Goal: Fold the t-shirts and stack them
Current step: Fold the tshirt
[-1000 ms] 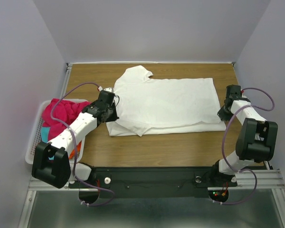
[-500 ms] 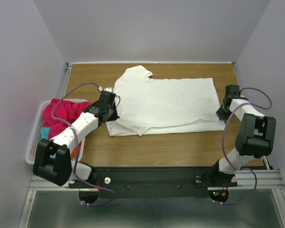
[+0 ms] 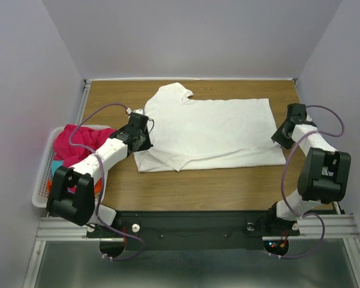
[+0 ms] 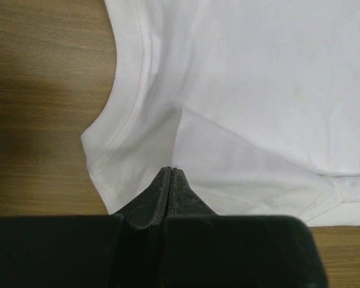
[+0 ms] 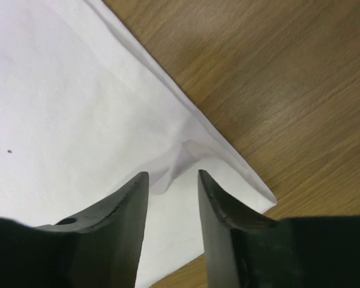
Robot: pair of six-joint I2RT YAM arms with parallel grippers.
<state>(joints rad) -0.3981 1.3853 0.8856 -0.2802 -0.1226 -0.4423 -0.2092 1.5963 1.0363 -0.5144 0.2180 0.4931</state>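
Observation:
The large white t-shirt lies spread on the wooden table, its near-left sleeve folded in. My left gripper is at the shirt's left edge. In the left wrist view the gripper is shut, with no cloth showing between the jaws, its tips over the white cloth by the folded sleeve. My right gripper is at the shirt's near-right corner. In the right wrist view it is open, and a small raised wrinkle of the hem lies just ahead of the tips.
A white lattice basket stands at the table's left edge. It holds a magenta-pink shirt, a cyan one and a bit of orange cloth. Bare wood runs along the near side.
My left gripper has shifted slightly farther along the shirt's left edge. My right gripper has moved a little toward the far side, by the shirt's right corner. The shirt lies as before.

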